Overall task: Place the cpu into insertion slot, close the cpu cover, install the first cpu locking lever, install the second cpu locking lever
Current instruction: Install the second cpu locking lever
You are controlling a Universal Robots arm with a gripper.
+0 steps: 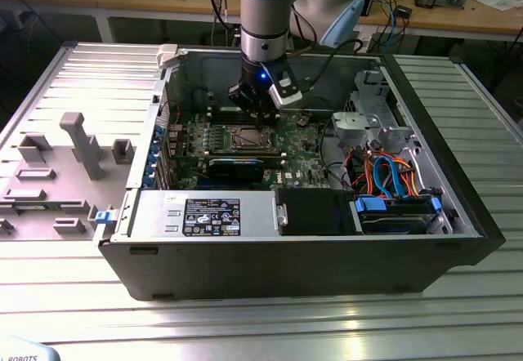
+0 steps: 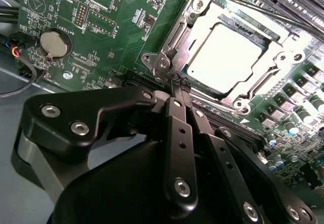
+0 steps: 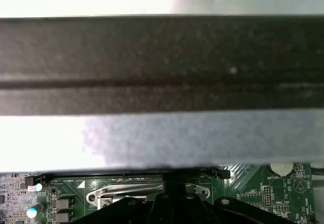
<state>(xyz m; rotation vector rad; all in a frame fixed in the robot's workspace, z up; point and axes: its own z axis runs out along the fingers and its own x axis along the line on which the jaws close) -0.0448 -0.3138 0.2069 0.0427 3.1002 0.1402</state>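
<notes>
Now my arm reaches straight down into the computer case (image 1: 327, 251), over the insertion slot (image 2: 230, 54). The cpu (image 2: 228, 57) sits seated there under the closed cpu cover (image 2: 174, 36). My gripper (image 2: 180, 83), pinched together and empty, should press steadily at the cover's corner.

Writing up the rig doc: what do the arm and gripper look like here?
The arm is a silver-grey cylinder with a light-blue joint cap and a blue light near the wrist. A white and black camera module is clipped on beside it. The gripper is matte black: flat bolted link plates with silver screws, narrow fingers.
</notes>
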